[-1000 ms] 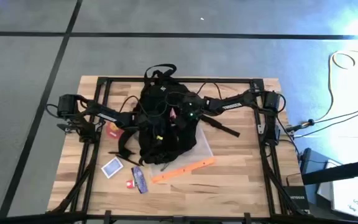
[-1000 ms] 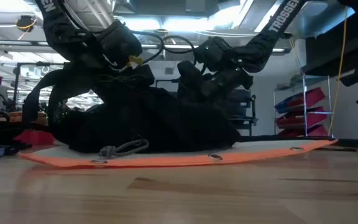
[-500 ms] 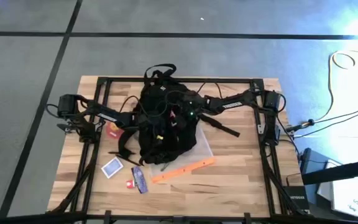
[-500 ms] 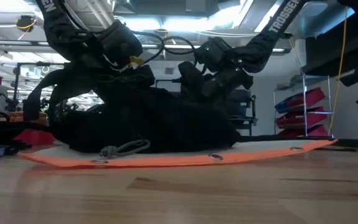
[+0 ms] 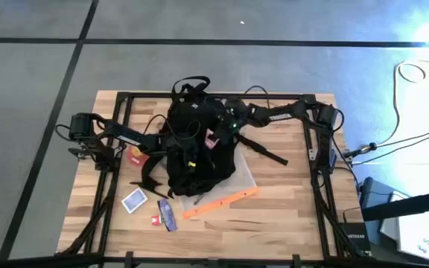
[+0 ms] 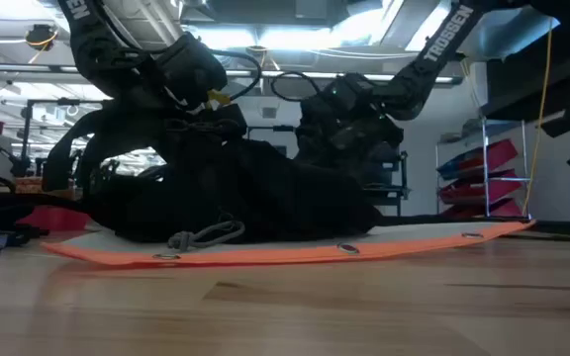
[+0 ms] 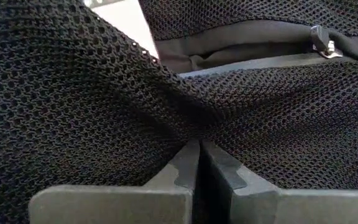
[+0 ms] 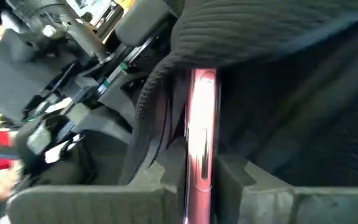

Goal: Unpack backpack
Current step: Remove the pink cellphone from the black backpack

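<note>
The black backpack (image 5: 192, 149) lies on the middle of the table, its underside on the wood and on a white sheet. My left gripper (image 5: 171, 143) comes from the table's left and is shut on the backpack's black mesh (image 7: 104, 93). From the right, my right gripper (image 5: 217, 132) hangs over the backpack's far right part, shut on a thin pink flat thing (image 5: 211, 138). The right wrist view shows that pink thing (image 8: 202, 112) edge-on against dark fabric. In the low view both grippers sit on top of the backpack (image 6: 226, 193). My left gripper pinches a raised fold of the backpack's mesh (image 7: 191, 134) between its two fingers. The mesh is drawn up into taut ridges toward the fingertips (image 7: 180, 168). The backpack's body stays on the table. My right gripper pinches the pink flat thing by its two broad faces, with its thin edge (image 8: 202, 146) showing between the fingers (image 8: 238, 177). The far end of the thing lies against the backpack's dark fabric (image 8: 166, 99). Whether it is clear of the backpack I cannot tell.
An orange strip (image 5: 220, 202) and a white sheet (image 5: 242, 177) lie at the backpack's near right. A blue-and-white box (image 5: 134, 200), a purple item (image 5: 167, 214) and a small red item (image 5: 156, 219) lie near left. A red thing (image 5: 135, 155) sits under the left arm.
My right gripper has drawn back a little toward the table's far right and risen slightly, still shut. The pink flat thing now shows at the backpack's top in the high view. The left gripper and the backpack's body have kept their place.
</note>
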Robot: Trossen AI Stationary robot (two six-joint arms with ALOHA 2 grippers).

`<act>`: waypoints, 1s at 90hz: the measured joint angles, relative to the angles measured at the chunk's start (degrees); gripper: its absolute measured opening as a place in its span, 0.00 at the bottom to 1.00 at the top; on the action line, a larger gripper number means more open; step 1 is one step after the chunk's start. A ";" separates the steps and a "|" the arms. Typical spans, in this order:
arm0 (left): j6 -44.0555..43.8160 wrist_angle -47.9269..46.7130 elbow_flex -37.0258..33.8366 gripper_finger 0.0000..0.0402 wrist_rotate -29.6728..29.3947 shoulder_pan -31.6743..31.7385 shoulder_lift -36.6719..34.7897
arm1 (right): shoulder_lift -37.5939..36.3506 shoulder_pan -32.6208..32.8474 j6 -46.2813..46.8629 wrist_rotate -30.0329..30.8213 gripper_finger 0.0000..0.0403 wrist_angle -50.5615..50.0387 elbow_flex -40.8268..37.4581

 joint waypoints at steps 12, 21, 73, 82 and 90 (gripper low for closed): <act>-0.03 -0.03 -0.02 0.00 0.03 0.00 0.00 | -1.46 -2.83 -1.86 -7.77 0.08 -8.34 0.40; 0.51 -0.03 -0.02 0.00 -0.22 0.00 0.00 | -3.73 -4.49 -7.63 -8.29 0.08 -17.41 0.40; -0.22 1.11 -0.11 0.00 -1.60 -0.07 0.09 | -22.14 -7.06 -27.65 14.12 0.08 -54.92 0.40; -0.57 4.04 -0.26 0.00 -2.28 -0.07 0.14 | -26.30 -6.36 -27.61 15.20 0.08 -56.86 0.40; -0.44 9.14 -0.35 0.00 -3.98 -0.25 0.20 | -30.03 -4.46 -30.39 14.88 0.08 -59.07 0.40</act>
